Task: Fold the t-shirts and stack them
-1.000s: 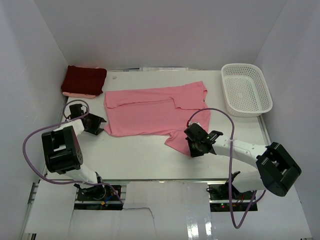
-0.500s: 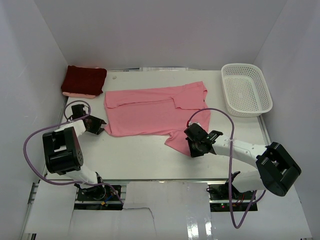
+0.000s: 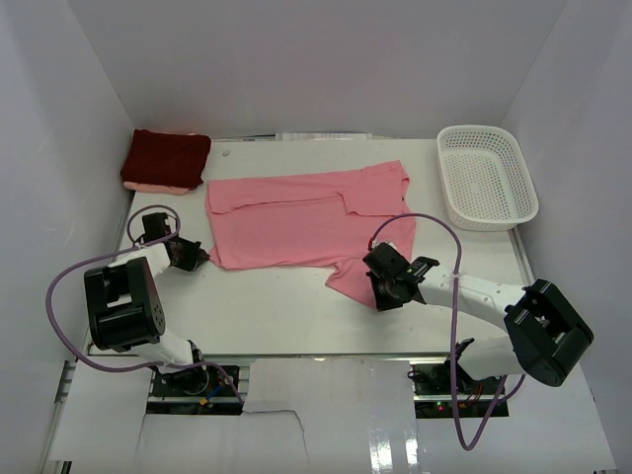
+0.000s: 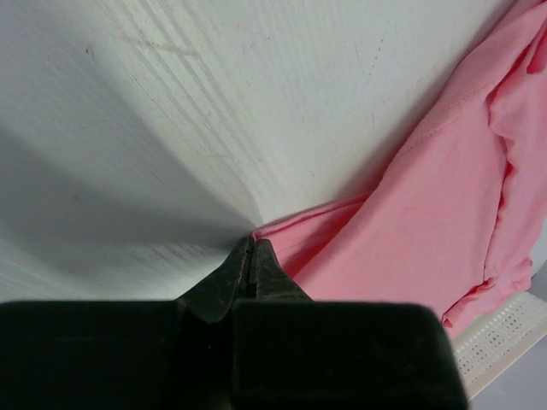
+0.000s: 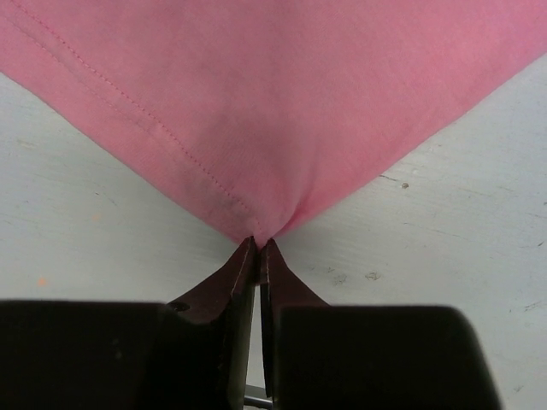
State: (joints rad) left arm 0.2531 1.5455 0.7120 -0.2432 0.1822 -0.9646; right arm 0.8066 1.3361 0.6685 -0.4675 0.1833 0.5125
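1. The salmon pink t-shirt point(image 3: 296, 222) lies spread across the middle of the white surface point(image 3: 276, 306). Its long side runs left to right, and a fold line crosses its upper part.
2. The dark maroon t-shirt point(image 3: 166, 156) sits as a folded rectangle in the far-left corner, on top of a paler pink layer point(image 3: 158, 186) that peeks out along its near edge.
3. The left arm point(image 3: 123, 291) reaches to the pink shirt's near-left corner. In the left wrist view the left jaws are pressed together, with the tip of that corner point(image 4: 282, 239) pinched between them.
4. The right arm point(image 3: 474, 293) reaches to the flap that hangs toward the near edge on the right. The right jaws are closed on its pointed tip point(image 5: 261, 226).
5. The only mark to read on the cloth is a double row of hem stitching point(image 5: 128, 111) running along the flap's left edge.
6. A white mesh basket point(image 3: 491, 223) stands in the far-right corner, apart from the pink shirt's right edge and close to the surface's right border.
7. The maroon stack is just beside the pink shirt's far-left corner, with a narrow strip of surface between them.
8. A wide band of bare surface runs between the pink shirt's near edge and the arm bases.
9. White walls close in the left, back and right sides.
10. A purple cable point(image 3: 434, 222) arches over the right arm, and another point(image 3: 59, 296) loops beside the left arm.
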